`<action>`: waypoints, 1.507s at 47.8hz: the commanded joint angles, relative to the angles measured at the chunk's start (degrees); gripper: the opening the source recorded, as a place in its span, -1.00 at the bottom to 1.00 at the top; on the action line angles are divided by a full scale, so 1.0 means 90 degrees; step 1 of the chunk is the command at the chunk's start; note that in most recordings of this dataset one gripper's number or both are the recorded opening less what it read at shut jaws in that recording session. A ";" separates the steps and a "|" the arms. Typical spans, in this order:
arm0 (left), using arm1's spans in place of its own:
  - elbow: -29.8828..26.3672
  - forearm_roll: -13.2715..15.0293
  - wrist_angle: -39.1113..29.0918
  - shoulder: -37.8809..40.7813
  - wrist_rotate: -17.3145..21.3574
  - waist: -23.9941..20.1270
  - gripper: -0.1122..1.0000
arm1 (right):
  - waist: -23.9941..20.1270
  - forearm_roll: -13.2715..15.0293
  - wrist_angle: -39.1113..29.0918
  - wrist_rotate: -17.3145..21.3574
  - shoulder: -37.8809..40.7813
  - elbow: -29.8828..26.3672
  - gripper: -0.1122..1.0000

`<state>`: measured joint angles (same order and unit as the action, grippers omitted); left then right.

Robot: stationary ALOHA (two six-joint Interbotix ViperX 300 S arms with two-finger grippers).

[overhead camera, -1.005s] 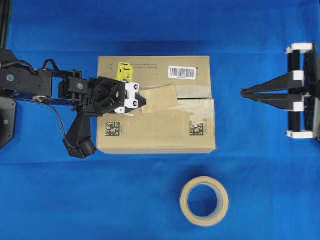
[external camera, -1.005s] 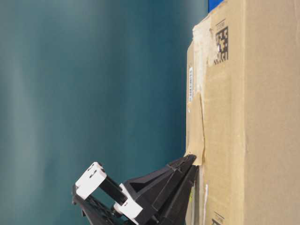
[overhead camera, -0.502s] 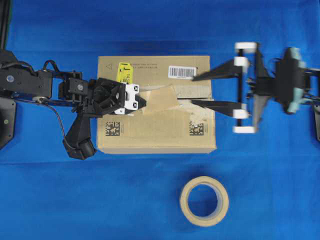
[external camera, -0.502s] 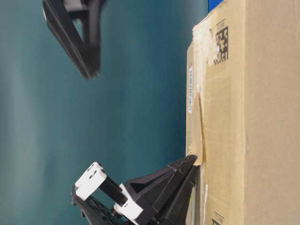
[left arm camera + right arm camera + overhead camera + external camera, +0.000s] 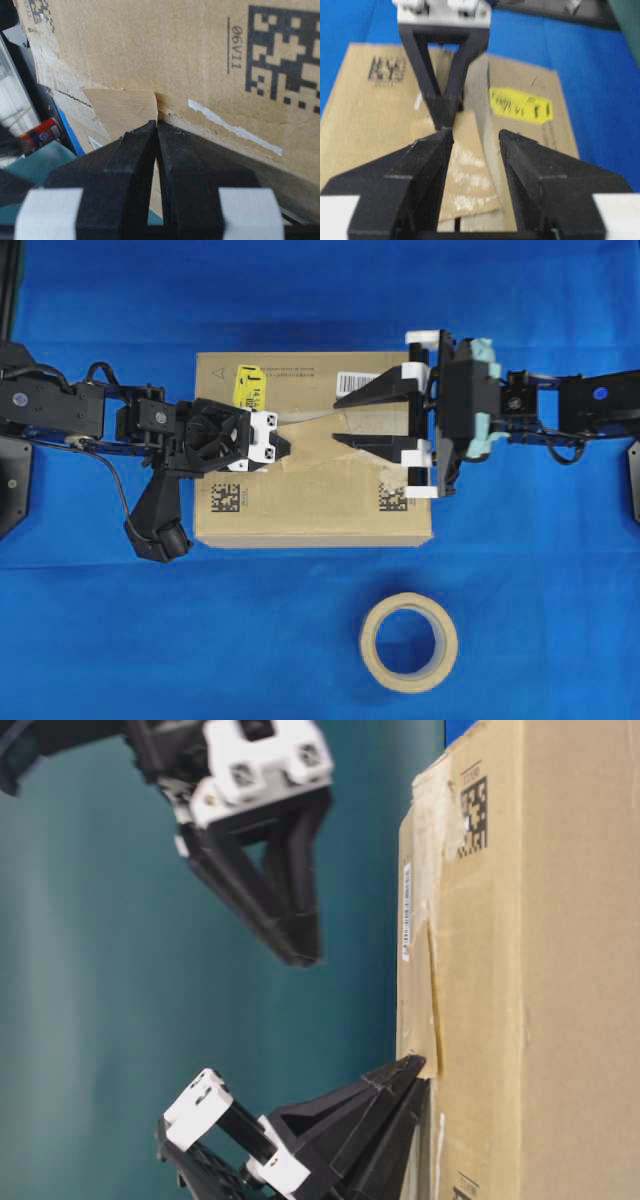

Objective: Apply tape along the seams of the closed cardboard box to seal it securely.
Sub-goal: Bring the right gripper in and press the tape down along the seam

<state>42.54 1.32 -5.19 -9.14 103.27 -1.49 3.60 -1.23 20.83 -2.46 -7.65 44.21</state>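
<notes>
The right gripper (image 5: 342, 419) has advanced over the cardboard box (image 5: 300, 510) on blue cloth (image 5: 520, 620).

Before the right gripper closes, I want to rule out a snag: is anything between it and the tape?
Nothing visible blocks it. The open right gripper still hovers above the tape, whose far end the left gripper pinches.

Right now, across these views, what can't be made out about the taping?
- The seams: the open right gripper covers the right stretch in the overhead view.
- The tape: blurred in the right wrist view; whether it is pressed flat is unclear.
- The left gripper: its jaws are shut at the tape edge; the pinch point is hidden.
- The cardboard box: cut off in the table-level view.
</notes>
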 commanded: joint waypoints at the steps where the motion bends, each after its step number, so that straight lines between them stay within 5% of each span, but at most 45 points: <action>1: -0.0078 -0.0010 0.0020 -0.0098 -0.0029 0.0039 -0.79 | 0.0020 -0.0010 0.0029 -0.0010 0.0049 -0.0156 0.06; 26: -0.0088 -0.0010 -0.0078 -0.0098 -0.0107 0.0068 -0.79 | 0.0078 -0.0020 -0.0137 0.0000 0.0664 -0.0244 0.06; 45: -0.0098 0.0000 -0.0078 -0.0098 -0.0205 0.0059 -0.79 | 0.0088 -0.0010 -0.0469 0.0000 0.0752 -0.0234 -0.17; 64: -0.0146 0.0000 -0.0078 -0.0098 -0.0068 -0.0078 -0.78 | 0.0088 -0.0254 -0.0635 0.0010 0.0762 -0.0244 -0.15; 72: -0.0176 0.0000 -0.0078 -0.0098 -0.0088 -0.0137 -0.53 | 0.0088 -0.0312 -0.0625 0.0010 0.0752 -0.0244 -0.15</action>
<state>42.19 1.32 -6.06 -9.23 102.57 -2.29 4.13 -3.69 15.12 -2.29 -0.44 42.80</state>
